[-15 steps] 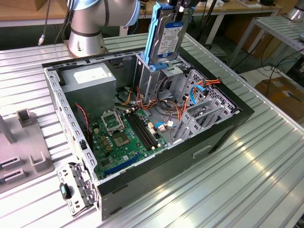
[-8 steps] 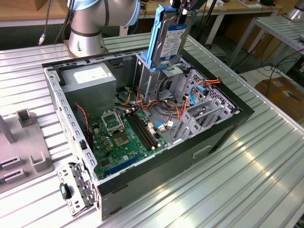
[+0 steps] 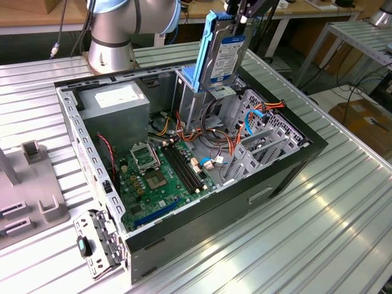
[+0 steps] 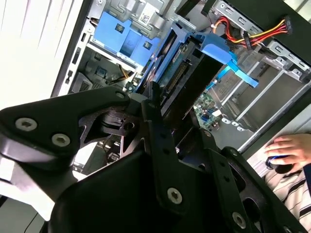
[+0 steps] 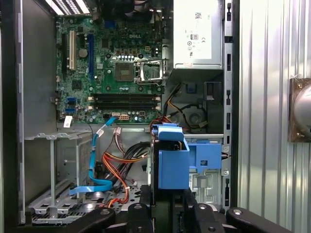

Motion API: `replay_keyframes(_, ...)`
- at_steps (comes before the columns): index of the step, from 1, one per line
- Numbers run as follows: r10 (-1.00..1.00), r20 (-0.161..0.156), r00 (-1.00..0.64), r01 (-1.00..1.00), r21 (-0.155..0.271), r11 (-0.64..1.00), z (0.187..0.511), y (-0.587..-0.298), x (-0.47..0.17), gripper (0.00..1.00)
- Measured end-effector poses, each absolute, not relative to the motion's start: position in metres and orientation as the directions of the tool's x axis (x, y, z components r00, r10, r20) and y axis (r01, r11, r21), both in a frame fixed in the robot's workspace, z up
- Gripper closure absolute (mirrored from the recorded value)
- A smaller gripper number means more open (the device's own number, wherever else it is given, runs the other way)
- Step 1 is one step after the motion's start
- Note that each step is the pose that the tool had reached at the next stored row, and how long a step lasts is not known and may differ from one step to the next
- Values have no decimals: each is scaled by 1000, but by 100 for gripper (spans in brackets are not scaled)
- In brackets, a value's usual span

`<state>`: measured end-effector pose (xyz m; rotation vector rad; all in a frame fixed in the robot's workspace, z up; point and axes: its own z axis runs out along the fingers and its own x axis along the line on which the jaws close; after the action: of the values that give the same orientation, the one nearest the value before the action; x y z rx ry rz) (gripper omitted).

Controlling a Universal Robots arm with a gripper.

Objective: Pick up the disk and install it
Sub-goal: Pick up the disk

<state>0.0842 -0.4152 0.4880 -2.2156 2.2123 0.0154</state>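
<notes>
Above the case's (image 3: 257,187) drive bay (image 3: 195,101), the gripper (image 3: 241,15) held the disk (image 3: 223,58) upright, fingers clamped on it; a tilt might have jammed it or snagged the cables (image 5: 116,159).

We see the disk (image 3: 228,58), silver with a blue-and-white label in a blue frame, a green motherboard (image 3: 156,184), and the ribbed grey counter (image 3: 318,233).
</notes>
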Motion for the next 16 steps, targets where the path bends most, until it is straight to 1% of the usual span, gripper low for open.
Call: replay_keyframes(16, -1000, -14, 2, -1000, -1, -2, 488, -456, 84, 65)
